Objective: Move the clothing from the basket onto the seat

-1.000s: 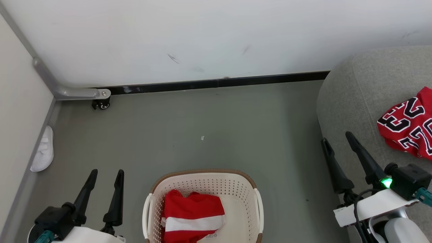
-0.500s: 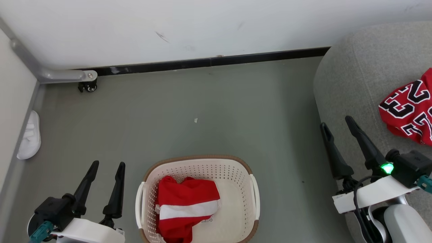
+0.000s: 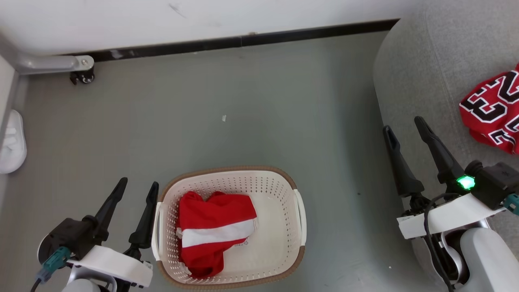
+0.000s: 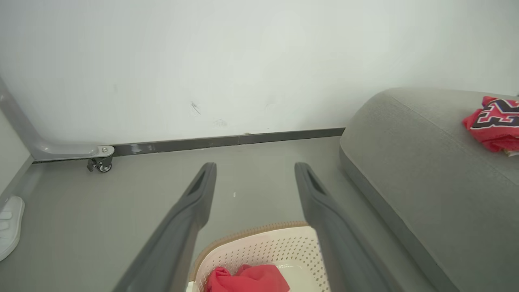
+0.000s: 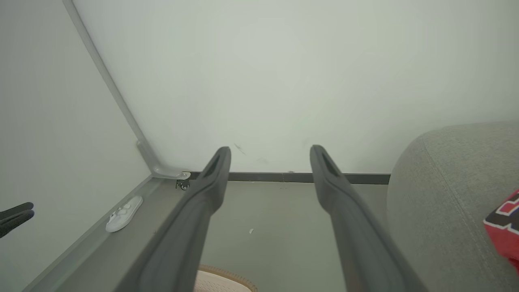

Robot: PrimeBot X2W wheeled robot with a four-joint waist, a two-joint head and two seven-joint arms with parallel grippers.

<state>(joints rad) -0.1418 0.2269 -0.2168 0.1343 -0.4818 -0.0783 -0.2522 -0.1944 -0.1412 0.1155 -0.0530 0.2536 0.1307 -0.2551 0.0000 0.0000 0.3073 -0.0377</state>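
Grey floor (image 3: 259, 101) runs to a white wall (image 3: 121, 16) with a dark baseboard (image 3: 243, 40) at twelve o'clock in the head view. The basket (image 3: 227, 170) stands upright on the floor at six o'clock. Inside it, toward its nine o'clock side, lie the red shorts (image 3: 211, 227), crumpled, with a white stripe across them. The seat (image 3: 421, 73) takes the two-to-three o'clock corner. On it at three o'clock lies the jersey (image 3: 492, 107), bunched, its black-and-white numerals up, cut off by the picture's edge.

The left gripper (image 3: 139, 182) hangs at seven o'clock, just beside the basket's nine o'clock handle, jaws apart and empty. Whether its nearer finger touches the rim I cannot tell. The right gripper (image 3: 401, 123) stands at four o'clock over the seat's near edge, jaws wide apart and empty, apart from the jersey. A green light (image 3: 465, 182) glows on its wrist.

A white slipper (image 3: 12, 142) lies at nine o'clock against the side wall. A caster (image 3: 83, 77) sits at ten o'clock under a grey metal leg. A pale scrap (image 3: 224, 118) lies on the floor near the middle.

In the left wrist view, the basket's rim and a bit of the shorts show between the spread fingers at six o'clock.
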